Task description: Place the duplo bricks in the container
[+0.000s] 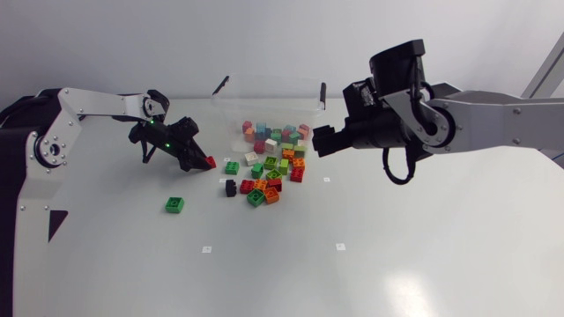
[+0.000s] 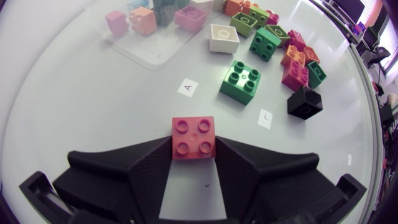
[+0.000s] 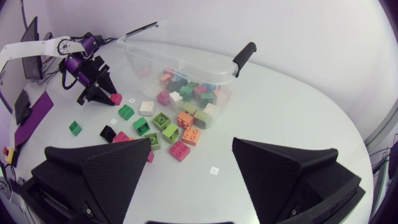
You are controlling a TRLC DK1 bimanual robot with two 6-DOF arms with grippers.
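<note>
Two arms work over one white counter that carries one clear plastic container with black handles. A number of small coloured plastic bricks lie inside it, seen pale through its wall; their exact number cannot be told. A heap of mixed red, orange and green bricks lies on the counter just in front of the container, too crowded for a sure count. Three bricks lie apart from the heap: one green four-stud brick at its left edge, one black brick just beside it, and one small green brick alone, well apart to the left. The left gripper has its fingers closed narrowly on one red four-stud brick, gripped from both sides, low over the counter left of the heap. The right gripper hangs above the counter at the container's right end, its fingers spread wide and touching nothing.
</note>
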